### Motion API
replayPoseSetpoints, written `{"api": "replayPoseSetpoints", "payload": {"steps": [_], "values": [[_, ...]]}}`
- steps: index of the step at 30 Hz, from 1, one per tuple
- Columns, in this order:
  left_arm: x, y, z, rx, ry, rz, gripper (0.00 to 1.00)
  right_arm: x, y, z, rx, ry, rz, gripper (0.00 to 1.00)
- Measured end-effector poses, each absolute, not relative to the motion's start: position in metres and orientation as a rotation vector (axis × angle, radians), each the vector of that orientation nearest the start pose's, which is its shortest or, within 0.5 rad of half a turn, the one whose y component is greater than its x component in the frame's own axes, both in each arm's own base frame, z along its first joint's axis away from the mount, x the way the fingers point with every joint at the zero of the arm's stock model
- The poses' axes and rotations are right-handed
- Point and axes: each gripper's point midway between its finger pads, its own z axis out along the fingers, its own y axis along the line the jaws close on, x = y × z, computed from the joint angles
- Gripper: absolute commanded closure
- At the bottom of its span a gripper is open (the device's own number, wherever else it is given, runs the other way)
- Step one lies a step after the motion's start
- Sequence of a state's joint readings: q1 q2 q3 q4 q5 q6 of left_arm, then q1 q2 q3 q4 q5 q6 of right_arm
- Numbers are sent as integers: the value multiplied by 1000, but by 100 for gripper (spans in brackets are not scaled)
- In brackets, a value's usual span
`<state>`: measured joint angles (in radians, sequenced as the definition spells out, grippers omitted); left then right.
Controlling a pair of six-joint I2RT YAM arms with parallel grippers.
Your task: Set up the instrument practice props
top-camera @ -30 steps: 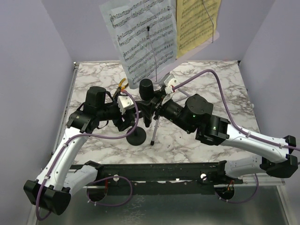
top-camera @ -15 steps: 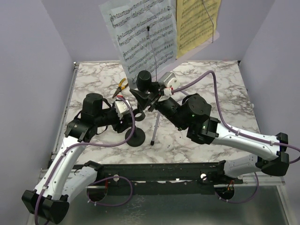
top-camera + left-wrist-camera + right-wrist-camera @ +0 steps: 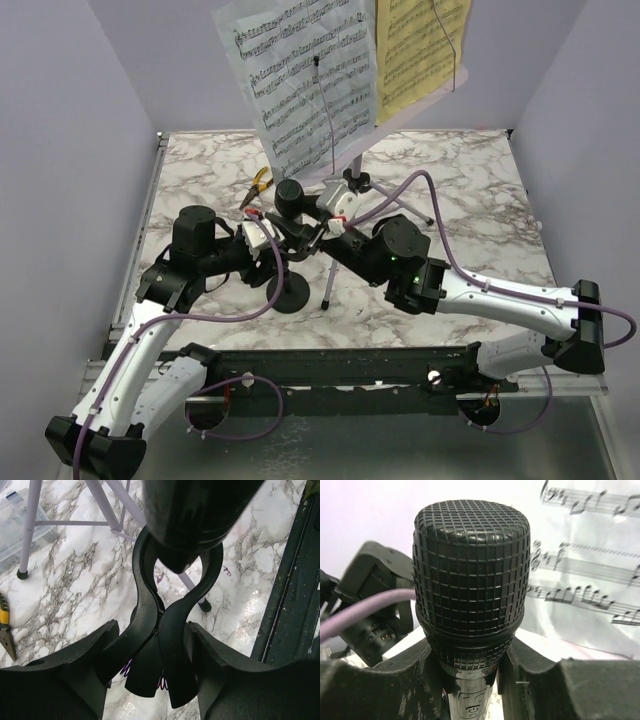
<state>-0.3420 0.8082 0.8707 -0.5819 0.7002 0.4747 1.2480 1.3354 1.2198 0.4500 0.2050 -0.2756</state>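
left claw (image 3: 152, 632) clamped | right claw (image 3: 470, 655) clamped | both arms bent inward (claws almost meeting)

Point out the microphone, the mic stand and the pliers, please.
microphone (image 3: 470, 565): right wrist view, on its gridded head.
mic stand (image 3: 146, 600): left wrist view, on the left arm of its clip.
pliers (image 3: 260, 179): top external view, on the yellow handle.

No words, brands or numbers can be read. The white sheet-music page (image 3: 300, 75) carries rows of printed staves with black notes, and the right wrist view shows a treble clef on it. The yellow sheet-music page (image 3: 415, 50) bears similar staves. A small embossed mark on the microphone (image 3: 470, 570) barrel is illegible.
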Motion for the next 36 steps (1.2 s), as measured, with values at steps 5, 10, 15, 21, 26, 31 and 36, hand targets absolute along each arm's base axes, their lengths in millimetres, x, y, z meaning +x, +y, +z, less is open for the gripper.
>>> {"api": "replayPoseSetpoints", "payload": {"steps": [5,10,15,21,26,31,36], "values": [[201,-177,237,1168,1629,-646,100,192,421,422,-774,1035,674,100],[202,-177,237,1162,1624,-647,100,191,417,418,-752,995,673,100],[201,-179,238,1162,1614,-663,100,188,410,411,-751,971,678,100],[195,-185,240,1173,1601,-721,100,177,402,402,-778,945,714,100],[189,-188,238,1173,1600,-761,96,172,402,398,-804,931,729,100],[189,-188,235,1148,1613,-776,54,175,405,394,-809,943,735,100],[185,-187,228,1115,1638,-798,35,177,407,388,-814,968,752,100]]}}
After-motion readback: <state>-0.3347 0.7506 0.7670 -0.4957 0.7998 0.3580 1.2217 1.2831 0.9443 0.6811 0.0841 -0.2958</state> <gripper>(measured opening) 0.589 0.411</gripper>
